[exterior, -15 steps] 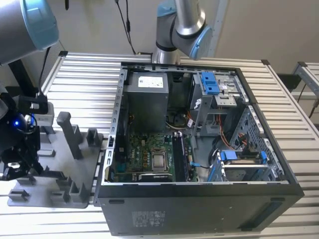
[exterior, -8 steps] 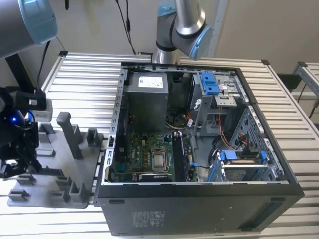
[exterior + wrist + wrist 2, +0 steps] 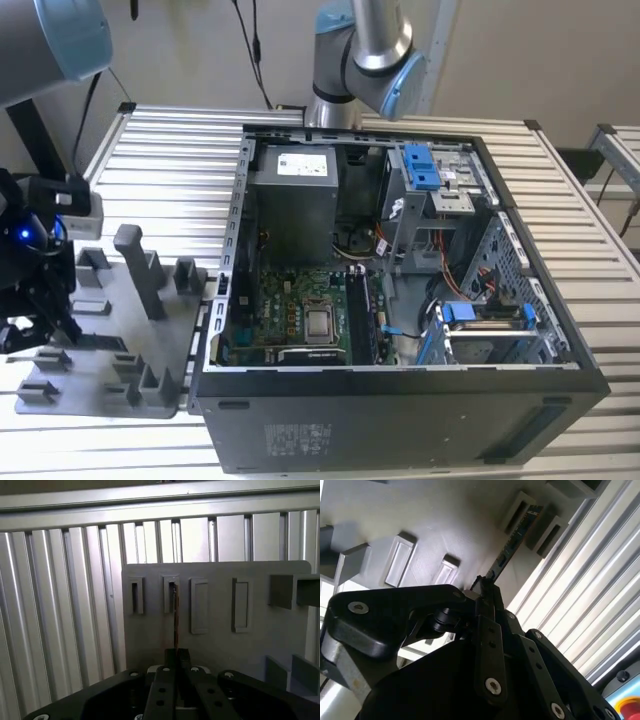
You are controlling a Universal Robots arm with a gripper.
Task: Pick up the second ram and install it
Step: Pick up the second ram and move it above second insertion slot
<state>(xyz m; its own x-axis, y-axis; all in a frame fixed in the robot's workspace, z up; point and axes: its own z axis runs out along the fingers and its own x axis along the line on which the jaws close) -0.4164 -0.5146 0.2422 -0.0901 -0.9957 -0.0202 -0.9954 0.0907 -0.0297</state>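
The second ram is a thin dark stick with black chips. Its far end is clear of the slot blocks of the grey tray. In the first wrist view the ram shows edge-on, running from in front of a tray slot to my fingertips. My gripper is shut on the ram's near end, and both wrist views show its fingers pressed against the stick's two faces. The exterior view has the gripper low over the tray at that view's left, beside the open computer case.
Upright posts and slot blocks stand on the tray. In the case lie the green motherboard and its long black slots, flanked by the power supply and blue-tabbed drive cages. A ribbed metal table carries everything.
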